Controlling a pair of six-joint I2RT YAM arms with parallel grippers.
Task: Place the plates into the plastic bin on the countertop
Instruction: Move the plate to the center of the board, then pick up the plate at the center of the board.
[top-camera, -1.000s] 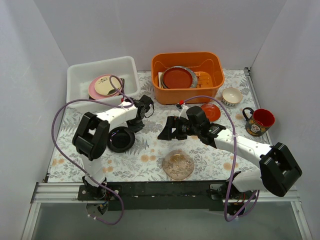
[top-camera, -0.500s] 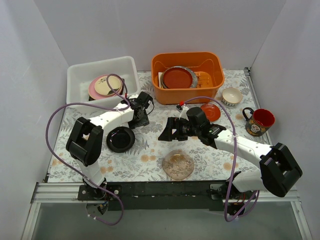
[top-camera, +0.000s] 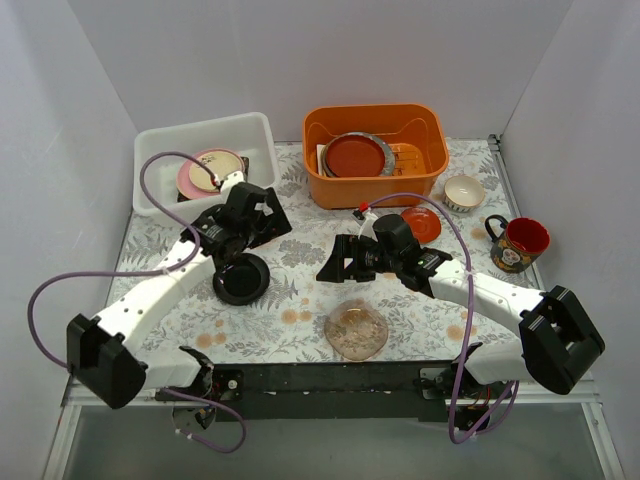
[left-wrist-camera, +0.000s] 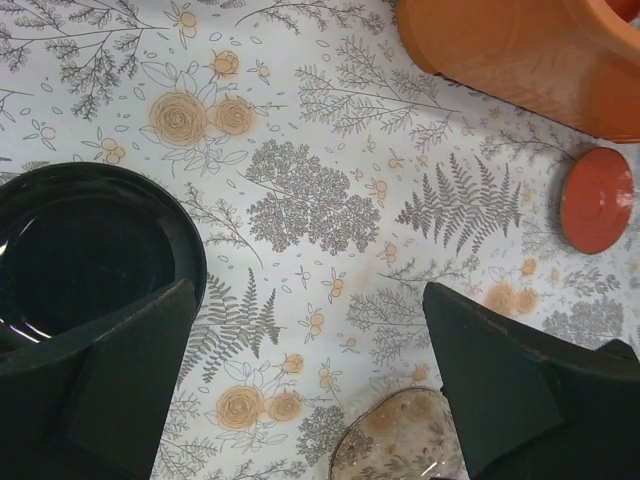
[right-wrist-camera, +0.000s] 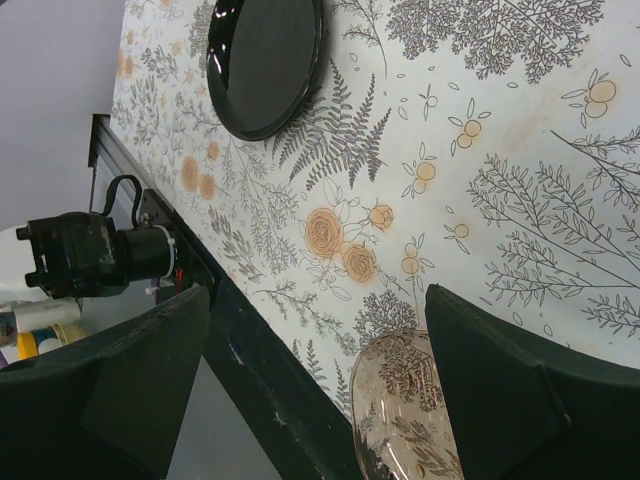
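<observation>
- Black plate (top-camera: 243, 279) sits on the bench left of centre, same spot as a second ago and not in the bin.
- Left end effector (left-wrist-camera: 308, 330) has changed. It was nearly closed beside the plastic bin's (top-camera: 160, 150) near-right corner. The arm has now swung out, and the end effector hangs over the far side of the black plate, fingers spread wide with nothing between them.
- Left wrist view: the black plate's rim lies under the left finger (left-wrist-camera: 120, 370). The other finger has the glass plate's edge beneath.
- The bin is at the far-left corner of the bench. It holds a pink plate (top-camera: 188, 182) with a cream plate (top-camera: 212, 172) on top. I can't see any new plate in it.
- Right end effector (right-wrist-camera: 318, 295) hasn't moved. It's wide open and empty, hovering mid-bench.
- Still out on the bench: glass plate (top-camera: 357, 331) at the near edge, centre; small red plate (top-camera: 421, 223) just in front of the orange tub (top-camera: 375, 190).
- My read: the left arm has reset and opened for a pick, most likely the black plate. Three plates are left to move.
</observation>
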